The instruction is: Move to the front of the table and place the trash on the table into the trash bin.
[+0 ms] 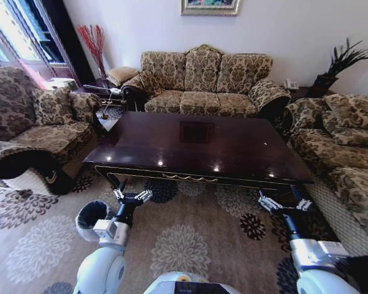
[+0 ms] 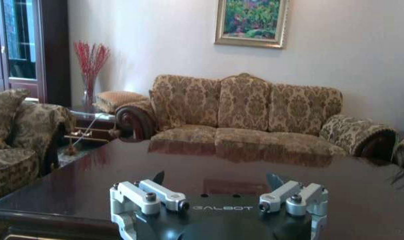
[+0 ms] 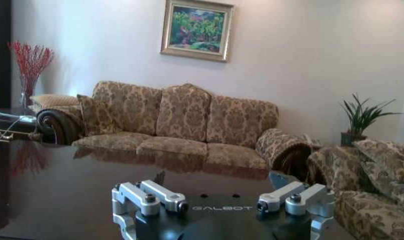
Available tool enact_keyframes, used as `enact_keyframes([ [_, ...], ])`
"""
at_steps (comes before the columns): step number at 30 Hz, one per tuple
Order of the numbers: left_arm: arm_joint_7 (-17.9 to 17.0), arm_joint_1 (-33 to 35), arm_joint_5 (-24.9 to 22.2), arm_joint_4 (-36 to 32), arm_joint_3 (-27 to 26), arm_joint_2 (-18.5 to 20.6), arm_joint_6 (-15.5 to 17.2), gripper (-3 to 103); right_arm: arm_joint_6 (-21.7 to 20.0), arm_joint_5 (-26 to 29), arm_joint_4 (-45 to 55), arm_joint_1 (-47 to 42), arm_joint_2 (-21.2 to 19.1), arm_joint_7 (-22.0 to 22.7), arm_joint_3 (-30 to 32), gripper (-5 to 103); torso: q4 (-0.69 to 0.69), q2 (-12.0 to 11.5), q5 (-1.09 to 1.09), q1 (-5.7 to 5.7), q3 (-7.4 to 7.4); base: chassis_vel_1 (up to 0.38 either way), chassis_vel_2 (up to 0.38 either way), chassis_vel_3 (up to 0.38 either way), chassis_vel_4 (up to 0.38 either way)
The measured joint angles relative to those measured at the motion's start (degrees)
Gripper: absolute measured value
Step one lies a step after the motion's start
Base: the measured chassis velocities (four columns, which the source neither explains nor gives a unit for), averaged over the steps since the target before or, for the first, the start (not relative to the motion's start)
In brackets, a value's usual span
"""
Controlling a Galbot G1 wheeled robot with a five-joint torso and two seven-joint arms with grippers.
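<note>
two grippers hang low in front of the dark reddish-brown counter [image 1: 202, 147] in the head view, the left gripper [image 1: 133, 196] just below its near edge toward the left corner, the right gripper [image 1: 284, 202] just below the near right corner; both sets of jaws are spread apart and hold nothing. the glossy top reflects a framed picture and several ceiling lights. the trash bin [image 1: 91, 218], lined with a whitish bag folded over its rim, stands on the patterned carpet [image 1: 184, 239] just beside the left arm, on its outer side and nearer the robot than the counter. a three-seat floral sofa [image 1: 202, 82] runs behind the counter, with an armchair [image 1: 34, 131] to the left and another sofa [image 1: 343, 153] to the right.

from the left wrist, the left gripper [image 2: 219, 200] sits at the counter's near edge, jaws released, the polished counter [image 2: 209, 175] stretching ahead to the floral sofa [image 2: 249, 115]. a framed painting [image 2: 252, 20] hangs on the wall above it, and red branches in a vase [image 2: 90, 65] stand at the far corner.

from the right wrist, the right gripper [image 3: 222, 200] is likewise released above the counter [image 3: 88, 185]. beyond lie the sofa [image 3: 175, 120], the painting [image 3: 196, 30] and a potted plant [image 3: 360, 120].
</note>
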Motion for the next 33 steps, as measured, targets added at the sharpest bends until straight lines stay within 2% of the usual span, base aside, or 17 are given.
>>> enact_keyframes([
  [33,0.0,0.0,0.0,0.0,0.0,0.0,0.0,100,0.0,0.0,0.0,0.0,0.0,0.0,0.0,100,0.0,0.0,0.0,0.0,0.0,0.0,0.0,0.0,0.0],
])
